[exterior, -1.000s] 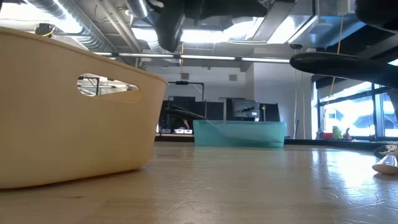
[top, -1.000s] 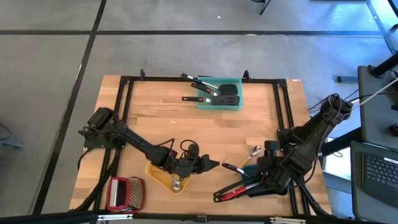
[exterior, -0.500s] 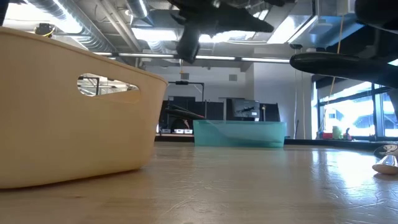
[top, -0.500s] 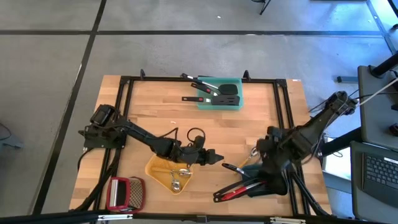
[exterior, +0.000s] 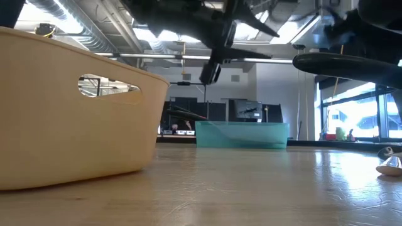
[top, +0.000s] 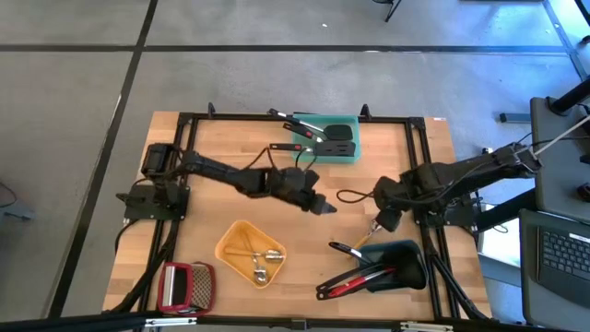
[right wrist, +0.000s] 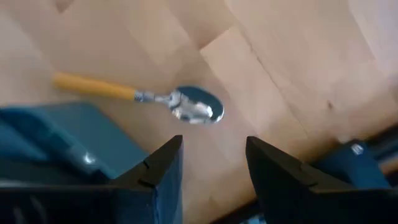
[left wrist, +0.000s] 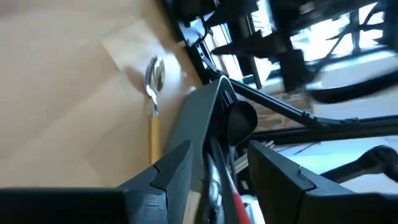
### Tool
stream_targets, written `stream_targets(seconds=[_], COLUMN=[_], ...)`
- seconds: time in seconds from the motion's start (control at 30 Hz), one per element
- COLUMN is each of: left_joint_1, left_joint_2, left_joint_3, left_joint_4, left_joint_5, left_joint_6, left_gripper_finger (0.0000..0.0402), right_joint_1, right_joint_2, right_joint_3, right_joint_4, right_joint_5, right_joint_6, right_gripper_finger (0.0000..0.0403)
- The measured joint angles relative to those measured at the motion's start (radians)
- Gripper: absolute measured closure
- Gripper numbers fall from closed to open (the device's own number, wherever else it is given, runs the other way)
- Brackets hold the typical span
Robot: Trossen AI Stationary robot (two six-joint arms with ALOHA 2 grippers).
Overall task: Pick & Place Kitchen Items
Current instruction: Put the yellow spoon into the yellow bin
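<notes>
Both arms lifted; yellow-handled shiny spoon [right wrist: 163,102]

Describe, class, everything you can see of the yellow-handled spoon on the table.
The yellow-handled spoon has a shiny metal bowl and a slim yellow-orange handle. It lies flat on the wooden table, by the dark grey-blue tray, with the handle end towards that tray. The right gripper hovers open above it, not touching it.

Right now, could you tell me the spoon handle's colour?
Orange-yellow handle; the right wrist view shows it best.
</notes>
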Motion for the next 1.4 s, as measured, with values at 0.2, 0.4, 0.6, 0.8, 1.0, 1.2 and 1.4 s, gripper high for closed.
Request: stream_targets(seconds=[0.2,0.4,0.6,0.8,1.0,1.2,1.4], left_joint_1=[0.072,0.089,0.089,0.089,0.089,0.089,0.089], left_joint_2=[0.000,0.000,0.000,0.000,0.000,0.000,0.000], left_joint_3=[0.000,0.000,0.000,0.000,0.000,0.000,0.000], left_joint_4=[-0.015,-0.021,-0.023,-0.023,-0.023,-0.023,-0.023], left_joint_5=[0.080,0.142,0.142,0.143,0.142,0.142,0.142], left_joint_6=[0.046,0.075,0.075,0.075,0.075,0.075,0.075], left_gripper_finger=[0.0251,0.0251,0.0251,0.0251,0.0251,0.0251,0.0251], right_joint_1=[-0.069,-0.106,-0.112,-0.113,-0.113,-0.112,-0.112], right_joint_2=[0.000,0.000,0.000,0.000,0.027,0.058,0.084], right_joint_3=[-0.159,-0.330,-0.379,-0.379,-0.379,-0.379,-0.379], right_joint_4=[0.127,0.243,0.346,0.452,0.472,0.480,0.493], right_joint_5=[-0.050,-0.143,-0.163,-0.162,-0.162,-0.158,-0.158], right_joint_6=[0.000,0.034,0.037,0.052,0.060,0.056,0.076], right_gripper_finger=[0.0213,0.0209,0.0209,0.0209,0.0209,0.0208,0.0208])
